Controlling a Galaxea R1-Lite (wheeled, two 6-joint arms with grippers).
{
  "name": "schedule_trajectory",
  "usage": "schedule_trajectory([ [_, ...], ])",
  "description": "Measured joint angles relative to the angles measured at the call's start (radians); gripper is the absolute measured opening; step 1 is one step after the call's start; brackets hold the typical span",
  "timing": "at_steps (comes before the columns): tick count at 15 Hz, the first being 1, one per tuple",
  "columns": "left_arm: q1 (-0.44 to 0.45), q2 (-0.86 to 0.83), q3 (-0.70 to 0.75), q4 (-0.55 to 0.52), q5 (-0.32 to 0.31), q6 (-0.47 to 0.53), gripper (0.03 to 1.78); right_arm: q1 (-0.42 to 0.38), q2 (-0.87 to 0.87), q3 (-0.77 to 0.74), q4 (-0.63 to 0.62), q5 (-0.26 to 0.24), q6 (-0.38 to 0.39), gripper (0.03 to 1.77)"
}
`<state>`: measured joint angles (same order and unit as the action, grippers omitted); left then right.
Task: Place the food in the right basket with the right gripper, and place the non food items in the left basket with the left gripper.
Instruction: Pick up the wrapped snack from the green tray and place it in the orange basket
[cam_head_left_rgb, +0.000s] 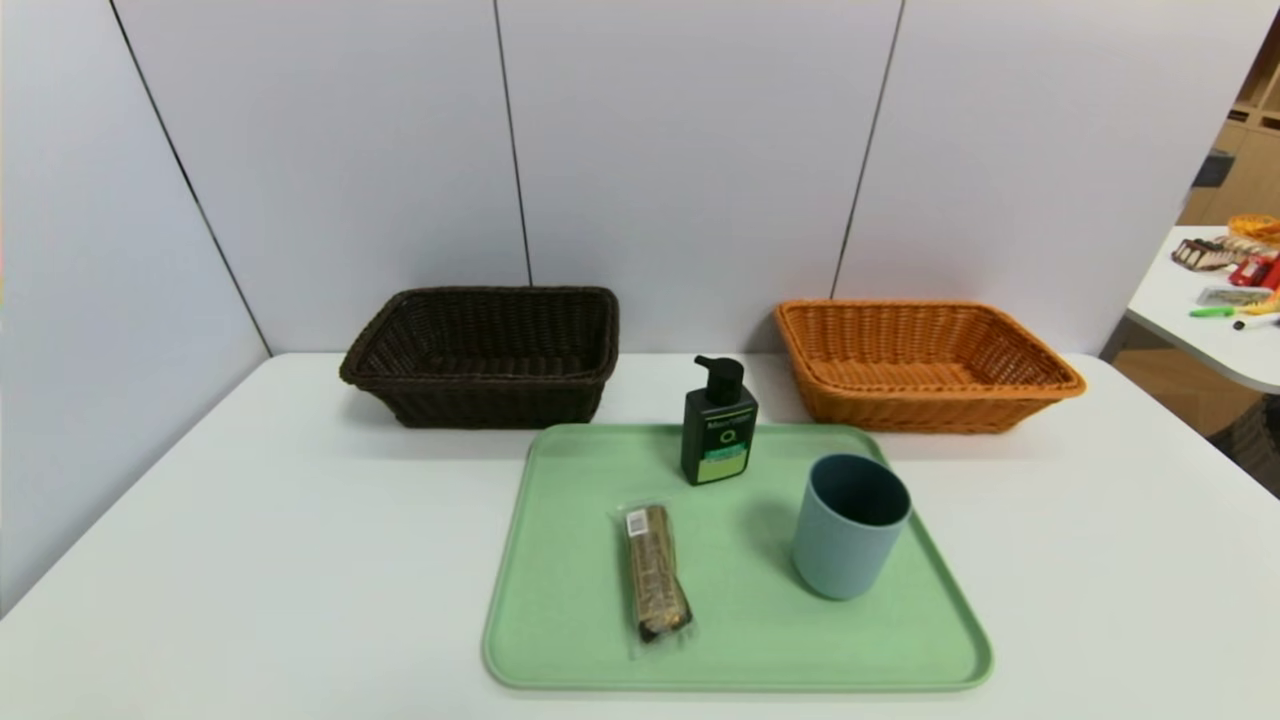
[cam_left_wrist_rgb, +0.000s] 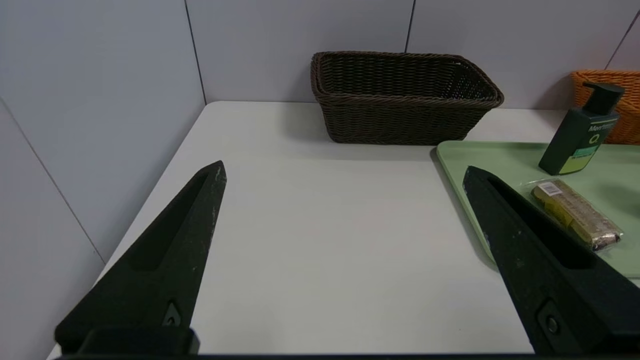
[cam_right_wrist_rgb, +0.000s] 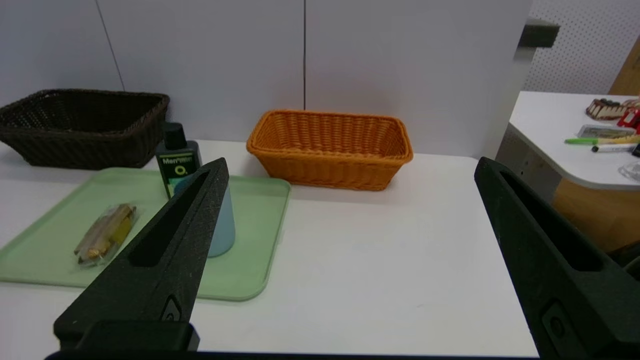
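Snack bar (cam_head_left_rgb: 657, 572), pump bottle (cam_head_left_rgb: 718, 427) and cup (cam_head_left_rgb: 850, 525) stand on the green tray (cam_head_left_rgb: 560, 640); 2 baskets sit behind. Left gripper (cam_left_wrist_rgb: 345, 172) and right gripper (cam_right_wrist_rgb: 350, 165) hover with fingers spread wide, grasping nothing.

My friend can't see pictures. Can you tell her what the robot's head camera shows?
A green tray on a white table holds a wrapped snack bar, a black pump bottle and a blue-grey cup. Behind it sit two empty baskets, dark brown basket left, orange basket right.
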<state>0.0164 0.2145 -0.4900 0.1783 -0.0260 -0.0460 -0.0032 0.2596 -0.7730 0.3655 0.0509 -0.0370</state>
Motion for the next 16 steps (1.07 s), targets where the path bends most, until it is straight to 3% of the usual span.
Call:
schedule_trajectory([
  [4,0.001,0.217,-0.132,-0.006,0.0,-0.001,1.69,-0.001,0.279,-0.289,0.076,0.033,-0.011,1.7],
  [9,0.002,0.527,-0.319,-0.01,0.022,-0.006,1.69,0.028,0.681,-0.594,0.094,0.036,-0.017,1.7],
  [13,-0.026,0.746,-0.415,-0.023,0.036,-0.008,1.69,0.21,0.999,-0.884,0.196,-0.014,-0.016,1.7],
  [16,-0.105,0.85,-0.429,-0.046,0.07,-0.03,1.69,0.38,1.168,-0.973,0.231,-0.052,-0.001,1.7],
])
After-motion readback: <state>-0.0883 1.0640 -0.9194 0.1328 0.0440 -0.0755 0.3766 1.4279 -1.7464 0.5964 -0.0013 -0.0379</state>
